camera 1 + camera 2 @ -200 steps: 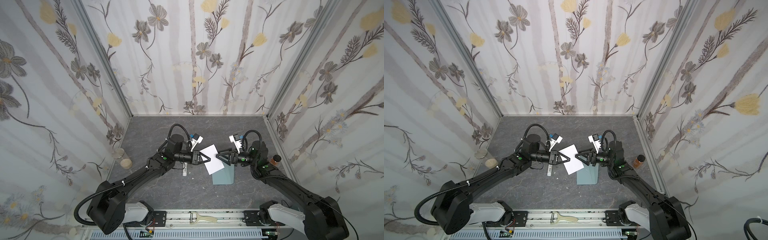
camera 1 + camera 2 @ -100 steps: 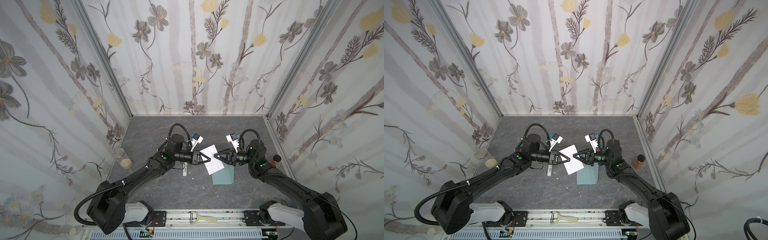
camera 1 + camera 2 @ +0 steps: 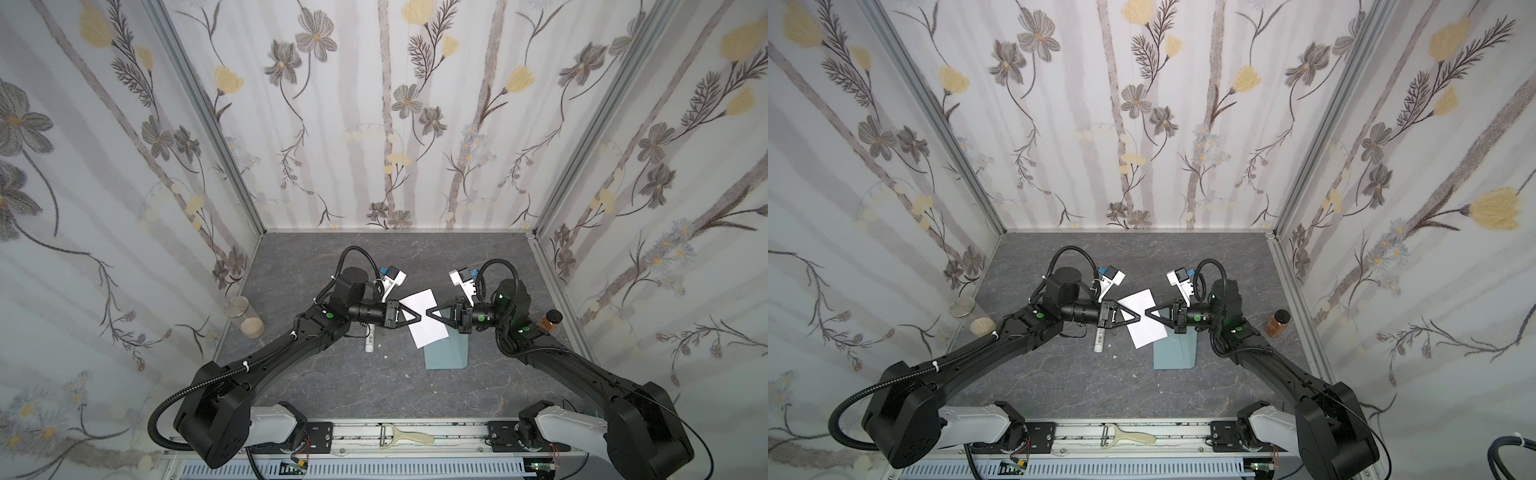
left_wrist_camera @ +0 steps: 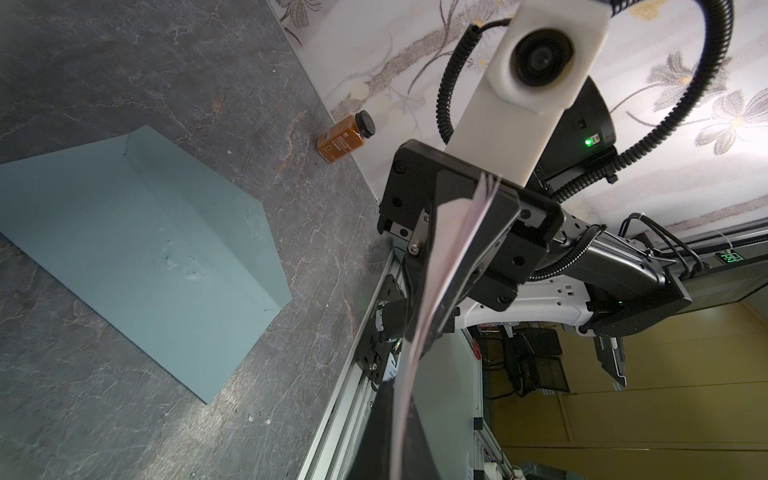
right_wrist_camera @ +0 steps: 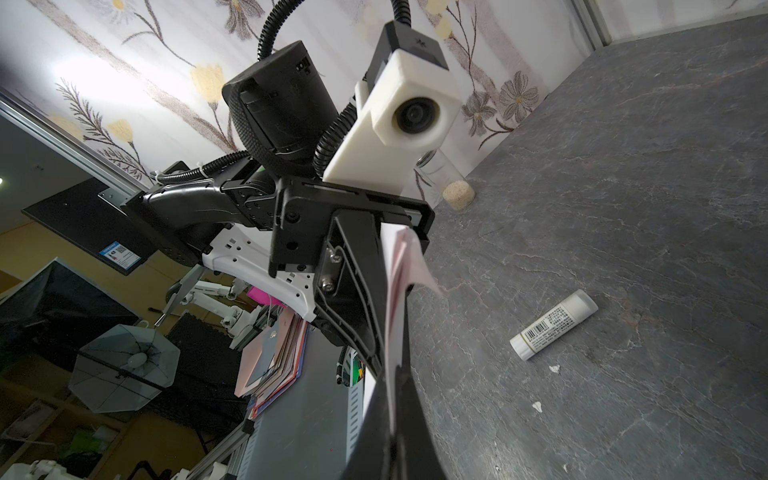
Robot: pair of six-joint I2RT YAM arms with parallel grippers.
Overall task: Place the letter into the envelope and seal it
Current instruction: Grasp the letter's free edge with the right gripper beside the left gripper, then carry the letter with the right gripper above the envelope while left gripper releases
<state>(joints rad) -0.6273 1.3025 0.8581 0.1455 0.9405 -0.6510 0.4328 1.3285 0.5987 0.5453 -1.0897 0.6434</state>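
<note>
Letter (image 3: 420,301) is off the desk (image 3: 332,386), held mid-air between the arms, plain white side up in both top views. Left pincer (image 3: 417,321) and right pincer (image 3: 431,314) meet almost tip to tip on it, each pressed together and pinching the sheet (seen edge-on in both wrist views). Envelope (image 3: 449,355) lies flat on the desk below the letter's near end, on the right arm's side, so the right arm is nearer. Both long axes run roughly far-to-near, the letter's slightly skewed. Likely next: lower the letter's near edge toward the envelope mouth. Which end is open is unclear from above.
</note>
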